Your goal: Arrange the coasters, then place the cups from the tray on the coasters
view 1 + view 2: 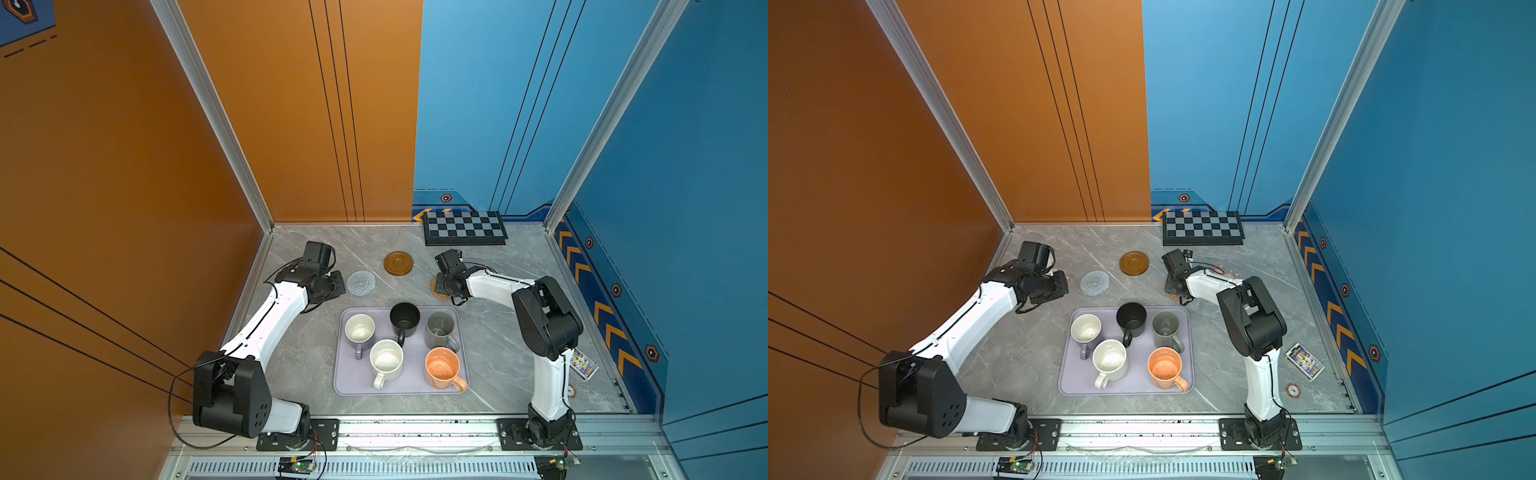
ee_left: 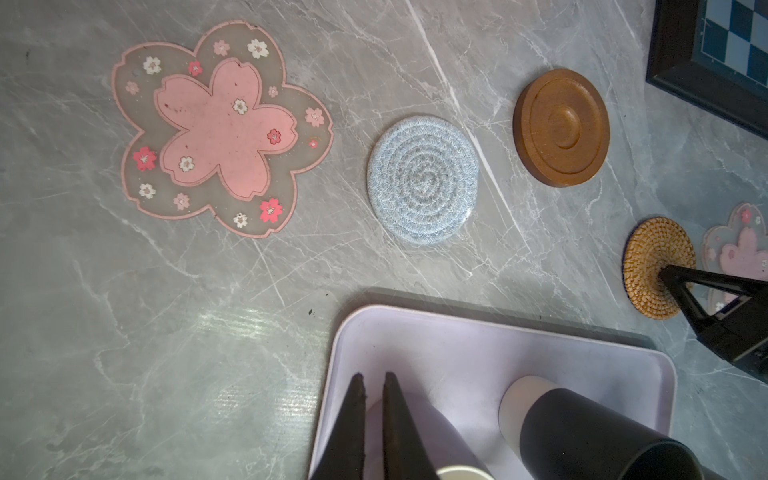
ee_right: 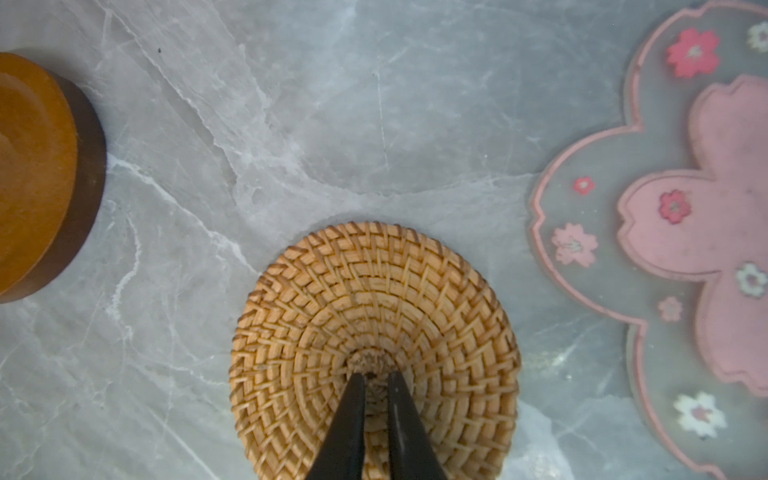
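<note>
Five cups stand upright on the lavender tray [image 1: 353, 384], which lies on the grey marbled worktop [image 1: 299, 365] midway between its side edges and toward the front edge. The lavender cup [image 1: 359, 328], black cup [image 1: 404, 318] and grey cup [image 1: 440, 330] line the tray's back side. The white speckled cup [image 1: 386, 359] and orange cup [image 1: 442, 368] stand along its front.

Behind the tray, five coasters lie flat in a loose line from the left edge toward the right: a pink flower coaster [image 2: 220, 129], the grey spiral coaster [image 1: 361, 283], the wooden disc [image 1: 398, 262] nearest the back edge, the rattan coaster [image 3: 374, 316] and a second pink flower coaster [image 3: 706, 232].

The right gripper [image 3: 376, 376] has its jaws drawn almost together, tips down on the centre of the rattan coaster. Whether they pinch the weave or only rest on it cannot be told.

The left gripper [image 2: 374, 376], jaws closed to a thin slit and holding nothing, hangs over the tray's back left corner, above the lavender cup.

A chequered board [image 1: 465, 227] lies against the back edge, toward the right corner, and a card pack [image 1: 1304, 361] lies near the right edge.
</note>
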Controlling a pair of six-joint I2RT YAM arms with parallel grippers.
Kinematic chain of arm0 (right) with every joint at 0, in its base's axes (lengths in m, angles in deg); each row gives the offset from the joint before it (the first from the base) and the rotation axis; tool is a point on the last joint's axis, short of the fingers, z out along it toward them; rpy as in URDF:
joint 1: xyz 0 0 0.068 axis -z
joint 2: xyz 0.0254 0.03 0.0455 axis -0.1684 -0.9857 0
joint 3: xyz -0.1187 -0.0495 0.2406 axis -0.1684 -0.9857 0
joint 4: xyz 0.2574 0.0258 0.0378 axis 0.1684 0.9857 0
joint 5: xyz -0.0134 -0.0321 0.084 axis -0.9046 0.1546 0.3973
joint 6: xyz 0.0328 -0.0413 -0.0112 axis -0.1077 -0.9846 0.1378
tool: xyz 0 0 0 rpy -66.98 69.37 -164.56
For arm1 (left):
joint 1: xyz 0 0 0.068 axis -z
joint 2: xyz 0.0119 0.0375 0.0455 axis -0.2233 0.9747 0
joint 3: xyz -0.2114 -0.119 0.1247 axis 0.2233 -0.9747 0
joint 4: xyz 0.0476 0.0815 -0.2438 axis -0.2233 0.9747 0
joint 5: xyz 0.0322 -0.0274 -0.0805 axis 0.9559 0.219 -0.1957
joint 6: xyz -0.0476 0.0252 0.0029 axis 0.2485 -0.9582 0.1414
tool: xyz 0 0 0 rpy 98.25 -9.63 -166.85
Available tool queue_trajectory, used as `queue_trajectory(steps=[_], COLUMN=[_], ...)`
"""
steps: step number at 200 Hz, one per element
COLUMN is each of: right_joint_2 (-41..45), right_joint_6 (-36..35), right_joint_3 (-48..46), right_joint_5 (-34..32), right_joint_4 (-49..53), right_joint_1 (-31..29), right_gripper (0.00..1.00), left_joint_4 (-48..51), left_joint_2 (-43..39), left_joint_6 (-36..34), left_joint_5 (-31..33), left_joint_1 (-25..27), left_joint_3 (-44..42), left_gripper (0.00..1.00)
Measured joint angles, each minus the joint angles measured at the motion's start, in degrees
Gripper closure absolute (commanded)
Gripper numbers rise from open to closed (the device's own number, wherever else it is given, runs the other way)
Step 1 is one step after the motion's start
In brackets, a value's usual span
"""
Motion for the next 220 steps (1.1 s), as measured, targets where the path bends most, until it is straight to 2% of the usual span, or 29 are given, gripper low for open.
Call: queue_trajectory(steps=[172, 197, 220], right_joint_2=[-2.0, -2.0, -2.0], right_joint_6=[-0.2, -0.3, -0.6], right_joint_3=[3.2, 3.8, 4.1], right_joint_5=[0.4, 0.5, 0.4], right_joint_4=[0.4, 0.5, 1.0], right_joint_1=[2.3, 2.1, 1.9], right_gripper=[0.85, 0.83, 0.77], left_joint_4=[0.0, 0.0, 0.0], left_joint_2=[2.4, 3.1, 4.2], left_joint_6=[0.0, 0.0, 0.0], left_joint_5=[0.0, 0.0, 0.0], left_joint_1=[1.2, 1.6, 2.2], left_joint_3=[0.3, 0.9, 2.0], left_gripper=[0.86, 0.86, 0.86])
